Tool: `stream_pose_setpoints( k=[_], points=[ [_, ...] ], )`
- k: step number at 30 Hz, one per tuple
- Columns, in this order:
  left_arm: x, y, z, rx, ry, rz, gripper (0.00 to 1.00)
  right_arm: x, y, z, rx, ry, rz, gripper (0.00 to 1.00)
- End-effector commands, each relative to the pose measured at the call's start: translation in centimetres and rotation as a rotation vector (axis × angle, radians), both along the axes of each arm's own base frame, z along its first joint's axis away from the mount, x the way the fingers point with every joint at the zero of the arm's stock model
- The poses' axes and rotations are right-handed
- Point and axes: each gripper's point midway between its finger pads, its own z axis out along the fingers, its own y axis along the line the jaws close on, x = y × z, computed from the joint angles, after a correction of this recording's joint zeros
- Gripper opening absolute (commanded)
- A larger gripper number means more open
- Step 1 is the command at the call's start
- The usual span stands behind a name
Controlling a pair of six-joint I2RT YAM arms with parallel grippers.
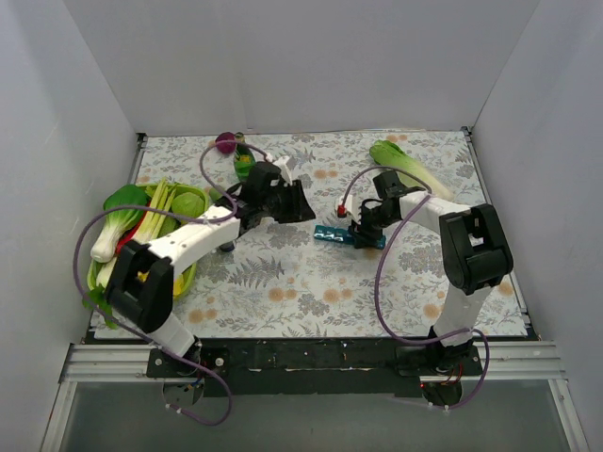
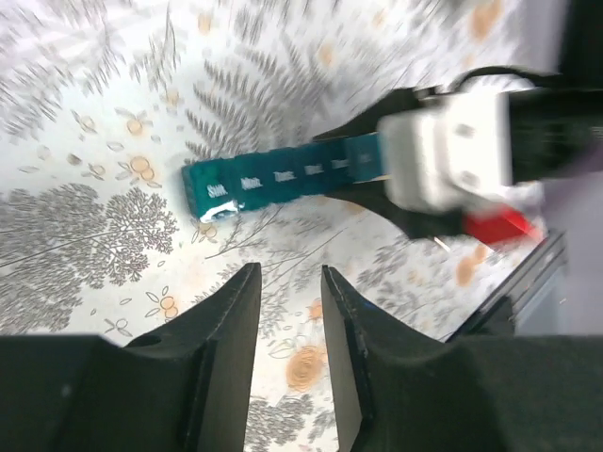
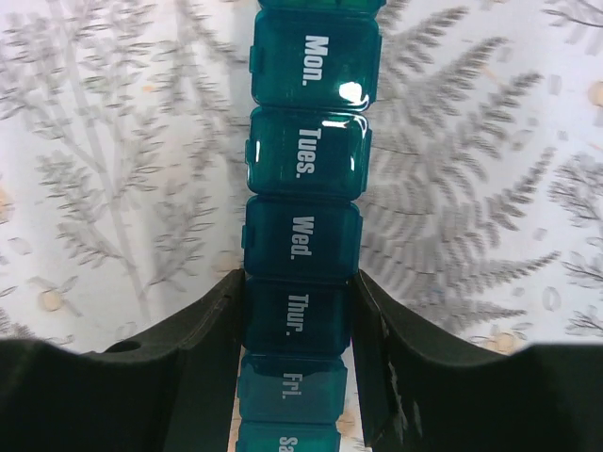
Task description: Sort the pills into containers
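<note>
The right pincer [image 3: 300, 294] is clamped across the teal pill box [image 3: 306, 151] at its Thur. compartment. The box lies flat on the bench [image 1: 283, 282], just 3 o'clock of centre. At its 10 o'clock, the left pincer [image 2: 289, 275] hangs, fingers slightly apart and empty.

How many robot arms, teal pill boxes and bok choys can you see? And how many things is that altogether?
Robot arms: 2
Teal pill box: 1
Bok choy: 2
Total: 5
</note>
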Motion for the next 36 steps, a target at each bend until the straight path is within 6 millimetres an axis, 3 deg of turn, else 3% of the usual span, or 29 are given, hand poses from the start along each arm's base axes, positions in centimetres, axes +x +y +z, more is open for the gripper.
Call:
stream_pose_setpoints(
  k=[1, 3, 5, 7, 8, 10, 16, 20, 22, 23, 25, 30, 31, 36],
  points=[
    [1.0, 4.0, 7.3, -0.065, -0.211, 0.128, 0.34, 2.4, -3.6, -2.3, -0.100, 0.080, -0.175, 0.33],
    [0.4, 5.4, 9.2, -0.086, -0.259, 0.144, 0.39, 4.5, -4.2, -1.8, -0.094, 0.081, -0.238, 0.33],
    [-0.6, 6.3, 8.8, -0.073, -0.262, 0.143, 0.42, 6.0, -5.7, -2.1, -0.108, 0.099, -0.314, 0.33],
    [-1.6, 7.2, 10.4, -0.087, -0.312, 0.152, 0.51, 8.4, -6.9, -1.4, -0.108, 0.071, -0.368, 0.34],
    [-2.3, 7.8, 9.9, -0.080, -0.310, 0.157, 0.54, 8.8, -7.5, -2.0, -0.123, 0.087, -0.393, 0.34],
    [-3.2, 8.7, 11.7, -0.107, -0.362, 0.171, 0.61, 10.8, -8.5, -1.4, -0.118, 0.072, -0.444, 0.35],
    [-5.5, 11.0, 12.8, -0.089, -0.397, 0.209, 0.72, 14.1, -10.5, -2.7, -0.162, 0.073, -0.543, 0.39],
    [-6.7, 12.1, 14.2, -0.097, -0.417, 0.229, 0.76, 16.3, -11.0, -1.8, -0.157, 0.064, -0.601, 0.48],
    [-7.0, 12.5, 14.8, -0.101, -0.424, 0.243, 0.79, 16.2, -10.7, -0.9, -0.136, 0.061, -0.595, 0.62],
    [-7.2, 12.7, 15.4, -0.110, -0.440, 0.250, 0.82, 15.8, -10.4, -0.7, -0.117, 0.068, -0.587, 0.80],
    [-7.3, 13.1, 16.3, -0.114, -0.456, 0.264, 0.87, 16.1, -10.2, 1.4, -0.085, 0.016, -0.588, 0.91],
    [-7.5, 13.5, 18.3, -0.111, -0.496, 0.270, 0.94, 15.2, -9.6, 5.4, -0.033, -0.026, -0.572, 0.95],
    [-7.5, 13.6, 18.4, -0.102, -0.497, 0.269, 0.95, 14.9, -9.2, 7.2, 0.000, -0.046, -0.561, 0.95],
    [-7.7, 13.8, 20.1, -0.106, -0.529, 0.262, 0.98, 12.0, -7.9, 11.3, 0.087, -0.041, -0.530, 0.96]
  ],
)
